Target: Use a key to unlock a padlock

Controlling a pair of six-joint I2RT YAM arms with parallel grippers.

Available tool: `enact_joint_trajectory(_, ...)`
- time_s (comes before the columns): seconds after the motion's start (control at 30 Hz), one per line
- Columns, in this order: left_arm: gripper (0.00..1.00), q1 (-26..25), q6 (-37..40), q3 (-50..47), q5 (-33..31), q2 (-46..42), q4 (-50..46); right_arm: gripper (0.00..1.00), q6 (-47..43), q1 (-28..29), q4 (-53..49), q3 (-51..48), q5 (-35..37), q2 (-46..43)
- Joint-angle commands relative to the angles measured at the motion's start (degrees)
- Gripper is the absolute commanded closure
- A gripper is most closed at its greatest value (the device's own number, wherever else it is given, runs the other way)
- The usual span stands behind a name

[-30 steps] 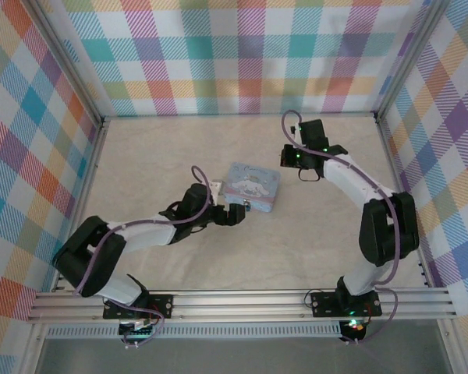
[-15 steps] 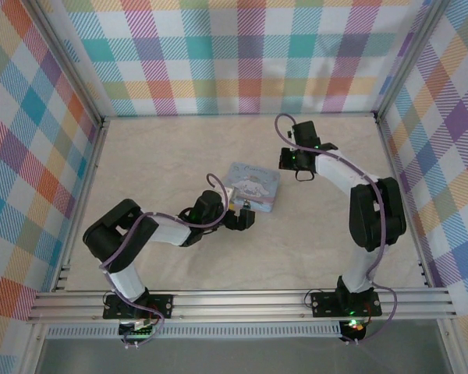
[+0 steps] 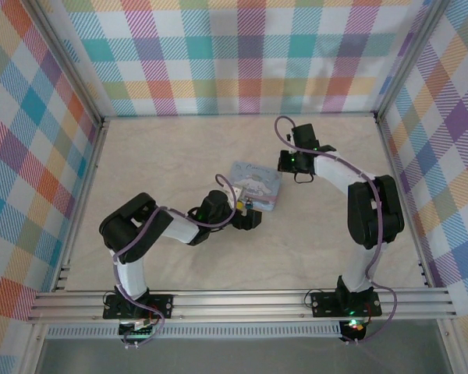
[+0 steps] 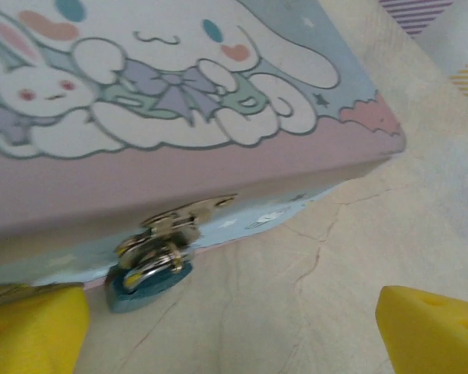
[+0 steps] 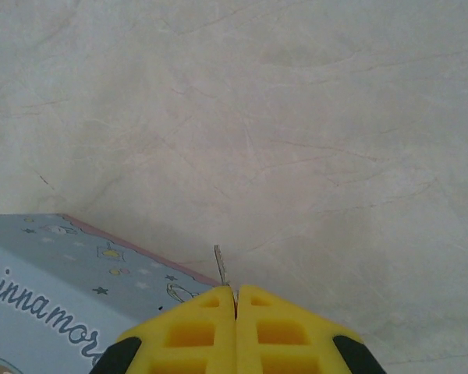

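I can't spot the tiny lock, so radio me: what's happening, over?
Left pincer open, facing the padlock hanging on the tin. Right pincer shut on the key, by the tin's corner. Nothing blocking the padlock.

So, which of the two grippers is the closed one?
The right gripper: its fingers press together on the thin key. The left gripper has its fingers wide apart, near the padlock.
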Motion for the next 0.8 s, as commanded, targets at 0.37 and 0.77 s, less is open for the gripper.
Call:
enact_joint_trajectory(0.37, 0.06, -0.9, 0.2, -1.0, 1.4, -1.4, 1.3, 1.00, 0.8, 0.5, 1.0, -1.3, -1.1, 0.1)
enact_joint_trajectory(0.77, 0.04, -0.8, 0.6, -1.2, -5.9, -1.9, 1.0, 1.00, 0.9, 0.5, 0.9, -2.1, -0.2, -0.3)
